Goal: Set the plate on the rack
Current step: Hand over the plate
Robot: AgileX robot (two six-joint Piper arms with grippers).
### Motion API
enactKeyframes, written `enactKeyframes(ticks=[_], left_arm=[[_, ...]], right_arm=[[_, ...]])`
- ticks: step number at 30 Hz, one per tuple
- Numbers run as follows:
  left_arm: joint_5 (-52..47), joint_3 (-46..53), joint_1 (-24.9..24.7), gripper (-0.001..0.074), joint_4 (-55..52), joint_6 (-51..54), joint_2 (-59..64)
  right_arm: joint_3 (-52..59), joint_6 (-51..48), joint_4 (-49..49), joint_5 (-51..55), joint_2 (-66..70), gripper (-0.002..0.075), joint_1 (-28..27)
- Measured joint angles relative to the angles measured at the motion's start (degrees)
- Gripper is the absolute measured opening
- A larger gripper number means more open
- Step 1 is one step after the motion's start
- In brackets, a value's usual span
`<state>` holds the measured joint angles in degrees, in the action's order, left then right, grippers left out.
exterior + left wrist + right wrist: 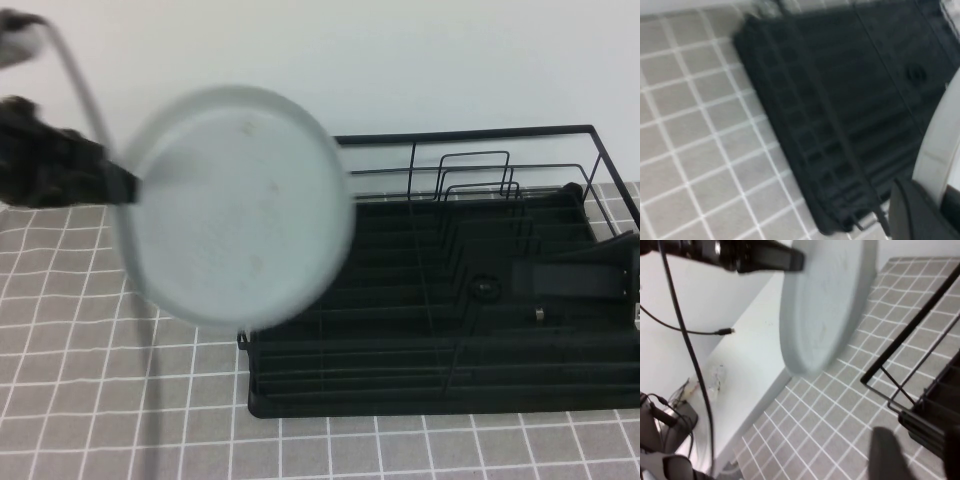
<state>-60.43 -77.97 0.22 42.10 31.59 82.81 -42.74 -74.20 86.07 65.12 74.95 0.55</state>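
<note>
While you look down from the high camera, your biggest item is the rack (440, 330), a black wire frame on a black tray base, sitting on the grey tiled tabletop (80, 380) toward the right side. Next in size comes the plate (235, 205), pale grey-blue and round, held up in the air with its face toward the camera, at the rack's left end and overlapping that corner in the view. It is not on the rack. Your left gripper (128, 185) is clamped on the plate's left rim, jaws closed down onto the edge; the right wrist camera shows the same dark fingers (775, 260) pinching the rim. Your right gripper (625, 270) sits low at the far right edge, over the rack's right end, holding nothing; its jaws stand open, but you cannot tell from these views exactly how wide, or whether they are moving.
</note>
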Motion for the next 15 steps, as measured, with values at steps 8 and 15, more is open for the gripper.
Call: enactKeyframes(ticks=[8, 15], left_arm=[[5.4, 0.0, -12.9, 0.0000, -3.9, -7.8, -0.8], [9.4, 0.0, -20.4, 0.0000, -8.9, -13.1, -0.8]], right_arm=[[0.0, -0.1, 1.3, 0.0, 0.0, 0.0439, 0.0], [0.0, -1.2, 1.3, 0.0, 0.0, 0.0438, 0.0]])
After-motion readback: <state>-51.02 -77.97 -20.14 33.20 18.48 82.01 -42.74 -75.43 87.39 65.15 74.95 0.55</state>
